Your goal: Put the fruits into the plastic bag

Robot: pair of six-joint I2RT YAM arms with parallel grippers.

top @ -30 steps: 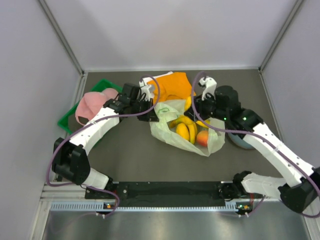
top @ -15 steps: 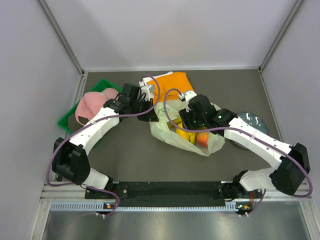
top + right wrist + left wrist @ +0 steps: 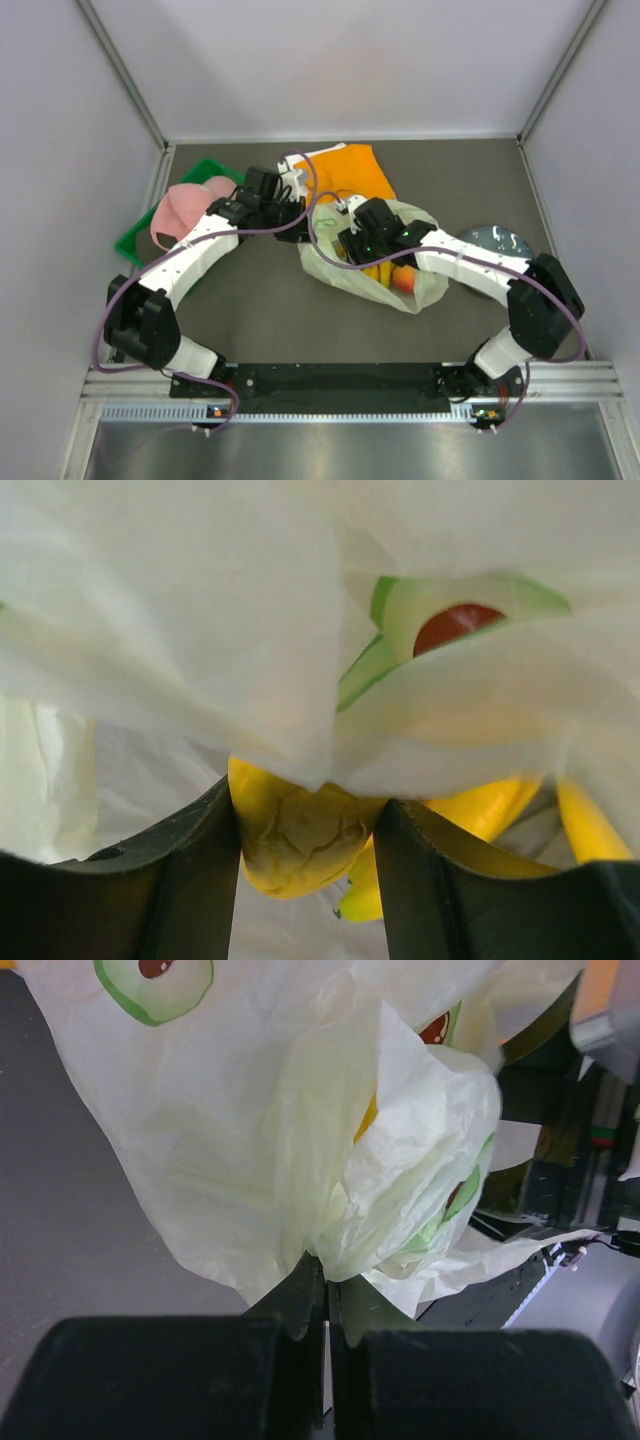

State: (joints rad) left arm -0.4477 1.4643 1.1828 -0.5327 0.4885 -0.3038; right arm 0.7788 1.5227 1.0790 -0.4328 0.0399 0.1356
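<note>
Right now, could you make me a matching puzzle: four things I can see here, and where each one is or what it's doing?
1 left fingers
2 right fingers
3 pink cap
4 orange cloth

A on the green tray
B closed on a banana
C just beyond the plastic bag
D pinching the plastic bag

Pairs: 1-D, 2-B, 3-A, 4-C

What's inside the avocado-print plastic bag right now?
Yellow bananas and a reddish-orange round fruit show at the mouth, one banana end gripped in the right pincer. The arm and the plastic bag folds cover whatever lies deeper.
</note>
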